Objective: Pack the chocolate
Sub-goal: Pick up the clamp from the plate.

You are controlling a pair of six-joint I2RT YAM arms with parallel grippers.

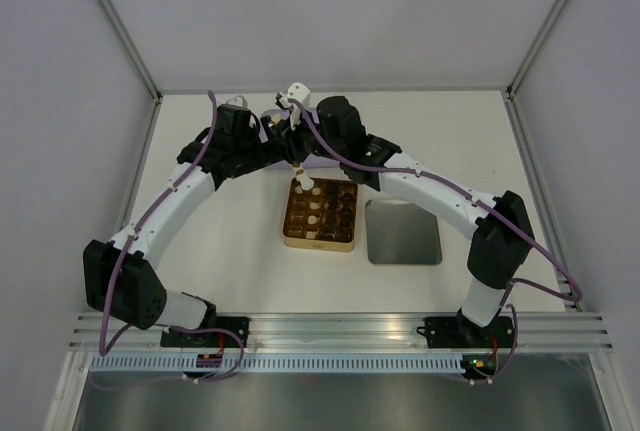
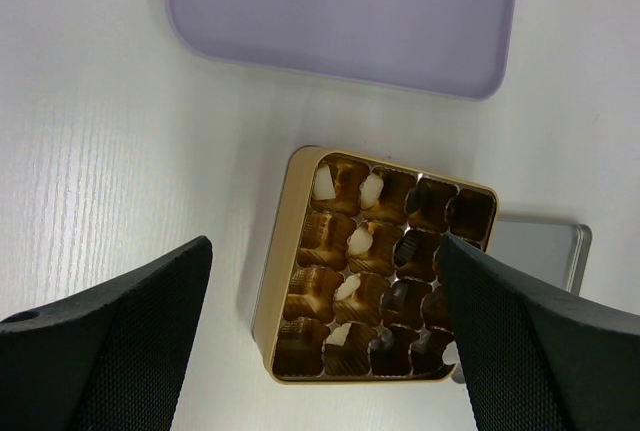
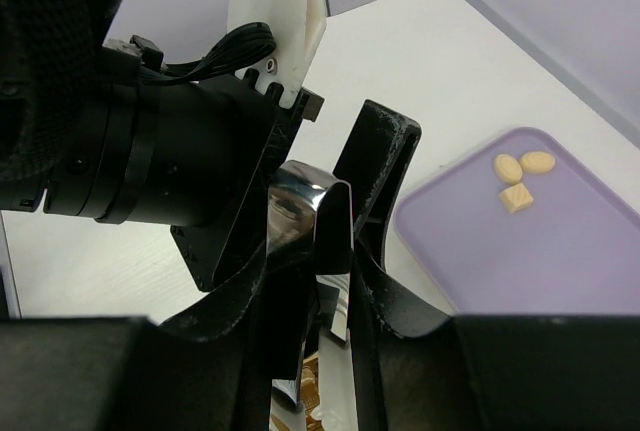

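Although most of the chocolate (image 2: pixel 372 189) already sits in the gold tin (image 2: pixel 275 271), the packing is not finished. Cream pieces (image 2: pixel 348 289) fill the column second from the left plus the far-left corner cell, and dark pieces (image 2: pixel 400 296) appear to fill the two right columns. The three nearer cells of the left column look empty. Three further cream pieces (image 3: pixel 518 179) lie together on the lavender tray (image 3: pixel 560 251) on the far side of the tin, so I judge these to be what is left to move. The right gripper (image 3: pixel 310 216) is clamped on the metal tweezers (image 3: pixel 338 281) above the tin's far-left corner; their tips are hidden, so I cannot tell whether they carry a piece. The left gripper (image 2: pixel 325 251) hovers over the tin with its jaws wide apart, holding nothing. The silver lid (image 2: pixel 540 251) lies just right of the tin.
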